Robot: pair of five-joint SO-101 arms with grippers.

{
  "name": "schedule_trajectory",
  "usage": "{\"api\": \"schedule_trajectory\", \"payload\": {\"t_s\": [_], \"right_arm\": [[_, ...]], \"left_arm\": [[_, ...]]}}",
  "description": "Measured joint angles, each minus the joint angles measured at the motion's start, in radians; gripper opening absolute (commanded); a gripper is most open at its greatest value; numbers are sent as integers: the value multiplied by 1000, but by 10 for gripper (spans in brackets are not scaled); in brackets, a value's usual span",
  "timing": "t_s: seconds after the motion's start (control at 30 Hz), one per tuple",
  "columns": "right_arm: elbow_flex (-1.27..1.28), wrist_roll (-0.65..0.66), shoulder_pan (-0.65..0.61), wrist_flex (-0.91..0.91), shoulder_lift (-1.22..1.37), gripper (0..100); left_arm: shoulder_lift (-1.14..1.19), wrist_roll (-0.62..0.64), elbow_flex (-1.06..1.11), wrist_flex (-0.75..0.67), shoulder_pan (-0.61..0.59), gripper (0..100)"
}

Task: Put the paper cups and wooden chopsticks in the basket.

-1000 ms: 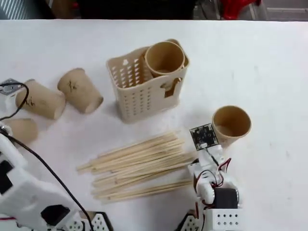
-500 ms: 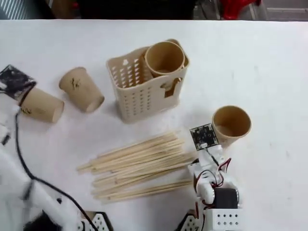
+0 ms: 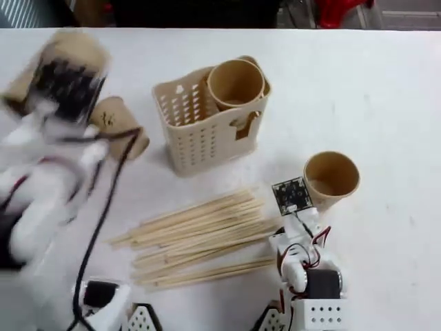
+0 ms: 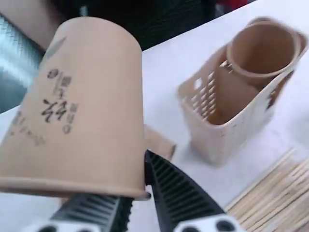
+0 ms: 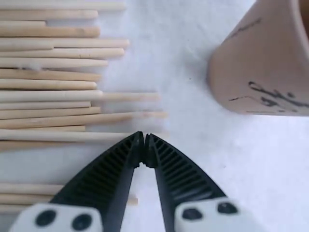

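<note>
One brown paper cup (image 3: 236,83) sits in the cream slotted basket (image 3: 196,134); we note left end effector (image 4: 137,186) clamping another cup (image 4: 87,111), right end effector (image 5: 144,145) pressed together, wooden chopsticks (image 3: 200,238) outstanding.

— Where does the high view sit?
— Above the surface (image 3: 386,83), facing steeply down, far off.
— The wrist views?
— Left looks from a raised, slanting spot toward the basket (image 4: 227,125); right looks close down on the chopsticks (image 5: 48,85). The high view shares both.
</note>
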Motion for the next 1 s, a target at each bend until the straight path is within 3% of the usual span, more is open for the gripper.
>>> {"api": "schedule_trajectory", "payload": {"t_s": [0.13,0.43,0.7,1.0], "right_arm": [[0,0,0,0,0,19],[0,0,0,0,0,19],[0,0,-2,0,0,19],[0,0,0,0,0,19]], "left_arm": [[157,123,0,-123,155,24],[359,130,2,-374,299,24],[362,133,2,-361,402,24],[367,28,2,-267,404,42]]}}
